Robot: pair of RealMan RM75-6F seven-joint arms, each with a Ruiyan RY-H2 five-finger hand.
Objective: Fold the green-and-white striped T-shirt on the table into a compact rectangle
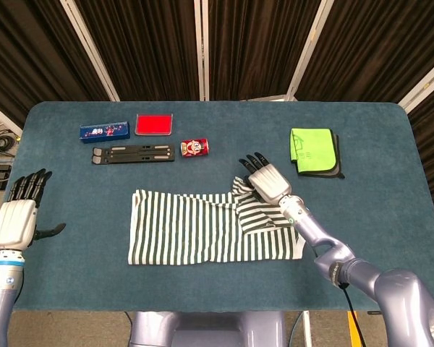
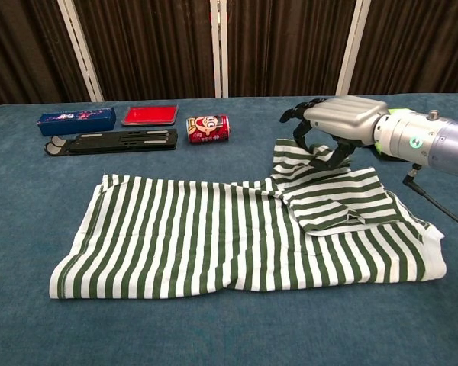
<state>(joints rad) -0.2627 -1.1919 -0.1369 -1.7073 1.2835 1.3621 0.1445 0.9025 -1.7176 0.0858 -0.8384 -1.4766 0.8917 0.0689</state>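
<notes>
Near the desk (image 1: 390,238) centre lies the striped T-shirt (image 1: 195,235) (image 2: 214,244), flat, its right sleeve folded inward over the body. Right hand (image 1: 267,181) (image 2: 337,122) hovers palm-down over that sleeve's far edge, fingers (image 2: 299,116) curled down; whether it holds cloth cannot be told. Left hand (image 1: 18,217) hangs off the desk's left edge, fingers spread, holding nothing.

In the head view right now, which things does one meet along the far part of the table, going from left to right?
blue box → red tray → red can → green cloth
</notes>
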